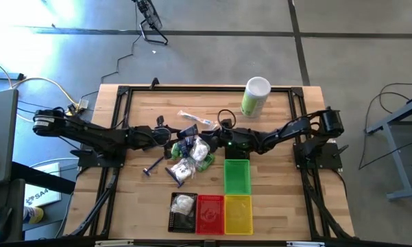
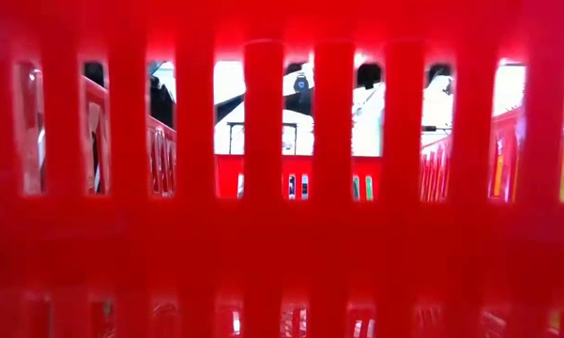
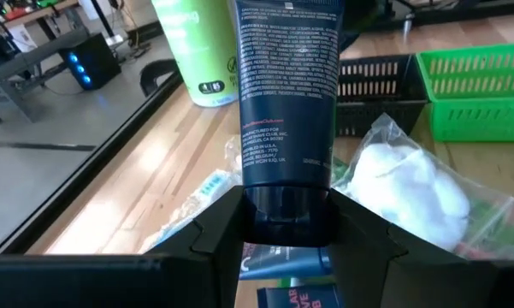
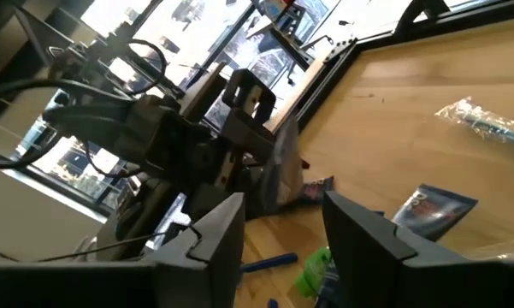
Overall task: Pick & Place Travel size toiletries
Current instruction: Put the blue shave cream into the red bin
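The table [image 1: 274, 147] is light wood made of many thin strips, and it looks smooth. The dark blue tube [image 3: 286, 94] is soft-looking plastic with a dull skin and small white print, and its cap is shinier. The white pouch [image 3: 415, 184] is clear, crinkly wrap over something white and fluffy. The green basket [image 3: 479, 90] is hard plastic with a grid of holes. The red basket [image 2: 282, 169] is shiny plastic with bars. The left gripper [image 3: 282, 248] has flat, dull black fingers, maybe plastic. The canister [image 1: 255, 96] looks smooth.
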Available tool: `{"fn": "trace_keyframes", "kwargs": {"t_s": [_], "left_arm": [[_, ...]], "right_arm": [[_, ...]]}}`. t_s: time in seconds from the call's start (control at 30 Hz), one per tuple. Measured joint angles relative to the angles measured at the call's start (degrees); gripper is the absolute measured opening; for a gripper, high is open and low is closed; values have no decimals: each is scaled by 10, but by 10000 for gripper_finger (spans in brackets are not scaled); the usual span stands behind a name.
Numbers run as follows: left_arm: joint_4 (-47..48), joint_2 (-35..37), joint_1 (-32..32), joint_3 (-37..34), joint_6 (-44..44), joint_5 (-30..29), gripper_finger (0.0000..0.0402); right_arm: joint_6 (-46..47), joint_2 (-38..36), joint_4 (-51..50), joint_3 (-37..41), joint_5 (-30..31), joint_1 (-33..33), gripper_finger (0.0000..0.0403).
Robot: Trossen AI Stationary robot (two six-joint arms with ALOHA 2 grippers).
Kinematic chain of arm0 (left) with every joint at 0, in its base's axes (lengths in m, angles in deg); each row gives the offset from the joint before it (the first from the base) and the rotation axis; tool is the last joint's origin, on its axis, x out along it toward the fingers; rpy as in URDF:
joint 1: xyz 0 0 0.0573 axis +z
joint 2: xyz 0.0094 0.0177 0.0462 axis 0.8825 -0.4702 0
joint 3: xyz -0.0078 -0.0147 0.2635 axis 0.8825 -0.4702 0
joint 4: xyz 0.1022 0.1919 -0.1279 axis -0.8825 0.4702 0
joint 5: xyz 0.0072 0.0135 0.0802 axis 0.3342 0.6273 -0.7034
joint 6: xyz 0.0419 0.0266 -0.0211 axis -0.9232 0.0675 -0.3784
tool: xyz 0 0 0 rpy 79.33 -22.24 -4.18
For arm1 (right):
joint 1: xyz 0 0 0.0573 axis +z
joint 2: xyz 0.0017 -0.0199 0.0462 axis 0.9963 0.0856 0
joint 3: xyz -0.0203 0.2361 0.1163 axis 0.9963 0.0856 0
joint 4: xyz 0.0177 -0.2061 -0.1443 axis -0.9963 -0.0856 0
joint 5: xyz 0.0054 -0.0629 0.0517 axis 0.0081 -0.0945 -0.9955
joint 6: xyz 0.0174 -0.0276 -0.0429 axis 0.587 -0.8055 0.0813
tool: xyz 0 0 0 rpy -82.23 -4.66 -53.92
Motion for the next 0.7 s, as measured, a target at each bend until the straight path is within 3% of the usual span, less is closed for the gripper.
{"fn": "trace_keyframes", "kwargs": {"t_s": [0.23, 0.37, 0.7], "left_arm": [[2, -62, -26, 37, -25, -3, 135], [3, -93, -44, 61, -39, -37, 135], [41, -100, -44, 68, -39, -93, 135]], "right_arm": [[-2, 0, -4, 0, 4, 0, 144], [-2, 0, -14, 0, 4, 0, 144], [-1, 0, -35, 0, -2, 0, 144]]}}
